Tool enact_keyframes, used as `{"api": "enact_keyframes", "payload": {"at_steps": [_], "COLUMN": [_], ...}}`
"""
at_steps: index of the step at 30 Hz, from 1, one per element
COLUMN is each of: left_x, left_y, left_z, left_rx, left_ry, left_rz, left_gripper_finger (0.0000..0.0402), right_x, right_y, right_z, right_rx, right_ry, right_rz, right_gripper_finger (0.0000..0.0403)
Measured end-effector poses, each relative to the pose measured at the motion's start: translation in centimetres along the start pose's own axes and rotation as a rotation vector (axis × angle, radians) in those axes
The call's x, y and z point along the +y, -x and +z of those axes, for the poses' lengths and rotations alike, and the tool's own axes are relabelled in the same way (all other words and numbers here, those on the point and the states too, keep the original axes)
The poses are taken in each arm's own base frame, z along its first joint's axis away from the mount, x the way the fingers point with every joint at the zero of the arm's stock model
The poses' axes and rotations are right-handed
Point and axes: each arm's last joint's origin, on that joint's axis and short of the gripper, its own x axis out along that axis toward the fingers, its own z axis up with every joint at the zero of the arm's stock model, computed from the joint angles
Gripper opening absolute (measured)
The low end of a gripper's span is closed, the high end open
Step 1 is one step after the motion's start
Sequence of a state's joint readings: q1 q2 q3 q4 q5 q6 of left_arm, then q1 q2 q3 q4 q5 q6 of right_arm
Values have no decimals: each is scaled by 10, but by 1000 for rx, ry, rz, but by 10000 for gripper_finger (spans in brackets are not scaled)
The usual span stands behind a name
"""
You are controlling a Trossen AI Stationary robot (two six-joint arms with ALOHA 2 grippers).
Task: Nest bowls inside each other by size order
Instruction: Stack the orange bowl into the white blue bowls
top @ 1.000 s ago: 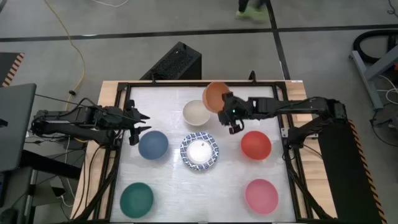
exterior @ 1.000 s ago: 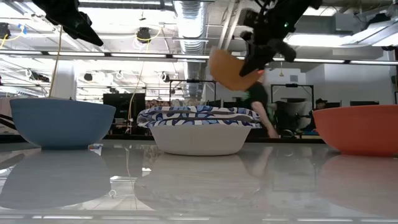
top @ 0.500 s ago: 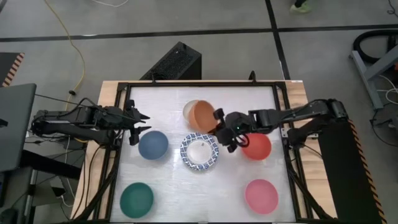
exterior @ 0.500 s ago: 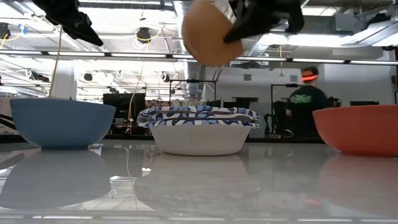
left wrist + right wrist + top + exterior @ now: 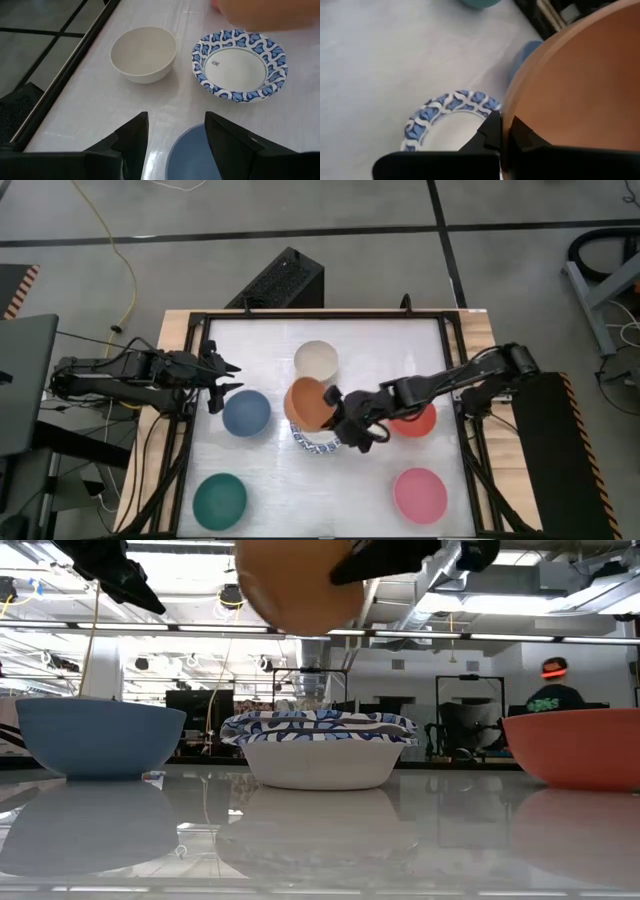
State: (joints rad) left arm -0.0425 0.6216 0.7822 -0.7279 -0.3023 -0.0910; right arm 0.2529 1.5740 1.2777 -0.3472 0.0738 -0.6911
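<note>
Carried from beside the cream bowl (image 5: 317,359), the orange bowl (image 5: 310,404) now hangs tilted over the blue-and-white bowls (image 5: 318,440), its rim pinched by the right gripper (image 5: 340,412). Left gripper (image 5: 222,378), fingers spread, waits beside the slate-blue bowl (image 5: 245,412), which holds nothing.

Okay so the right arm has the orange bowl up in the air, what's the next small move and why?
Probably lower it straight down. The right tool is shut on the orange bowl, which hangs tilted in the air over the blue-and-white patterned bowl. That bowl looks empty and wider, so the orange one should nest inside it.
</note>
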Motion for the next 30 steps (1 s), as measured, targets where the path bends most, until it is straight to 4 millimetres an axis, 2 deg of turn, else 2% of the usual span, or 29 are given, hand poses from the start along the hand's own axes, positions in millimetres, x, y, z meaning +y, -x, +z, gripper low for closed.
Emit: {"api": "enact_keyframes", "payload": {"at_steps": [6,10,15,21,30], "left_x": [0,0,0,0,0], "left_y": [0,0,0,0,0], "left_z": [0,-2,-3,-5,-6], "left_rx": [3,18,36,54,58], "left_ry": [0,-4,0,9,26], "left_rz": [-2,-4,-6,-4,-3], "left_gripper_finger": [185,185,185,185,185], "right_x": [-5,-6,2,8,6], "right_y": [-14,-28,-47,-50,-54], "right_z": [18,18,11,4,-1], "right_rx": [174,284,369,458,464], "right_ry": [38,3,-8,-110,-131], "right_rz": [160,238,299,328,349], "right_gripper_finger": [10,9,9,8,8]}}
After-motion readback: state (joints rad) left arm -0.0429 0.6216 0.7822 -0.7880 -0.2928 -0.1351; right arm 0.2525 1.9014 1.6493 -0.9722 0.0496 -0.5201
